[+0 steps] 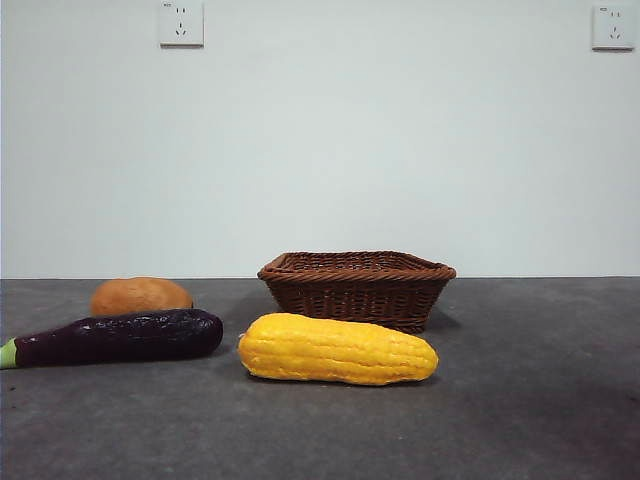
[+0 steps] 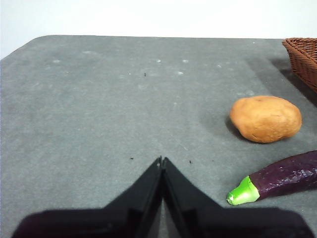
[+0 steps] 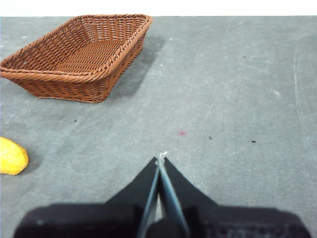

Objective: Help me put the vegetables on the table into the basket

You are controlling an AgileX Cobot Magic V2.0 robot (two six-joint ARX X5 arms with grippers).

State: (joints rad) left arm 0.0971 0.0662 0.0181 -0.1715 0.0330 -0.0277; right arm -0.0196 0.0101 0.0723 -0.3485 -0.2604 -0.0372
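Lying on the bench (image 1: 540, 400), the corn cob (image 1: 338, 349) sits at 6 o'clock of the basket (image 1: 356, 288), just beside it; eggplant (image 1: 118, 337) and potato (image 1: 140, 296) lie at its 9 o'clock. Left tool (image 2: 162, 159) and right tool (image 3: 160, 157) hover clenched, holding nothing.

The basket (image 1: 356, 288) stands open-topped with nothing in it, free from above. Just in front of it lies the corn cob (image 1: 337, 348), barring a low approach from the near side. Further along that near side the eggplant (image 1: 118, 336) lies lengthwise, with the potato (image 1: 140, 296) close behind it — little room between those two. The surface (image 1: 540, 390) on the basket's other side is bare. Both tools — left tool (image 2: 162, 159), right tool (image 3: 161, 157) — hang over bare surface, jaws together.
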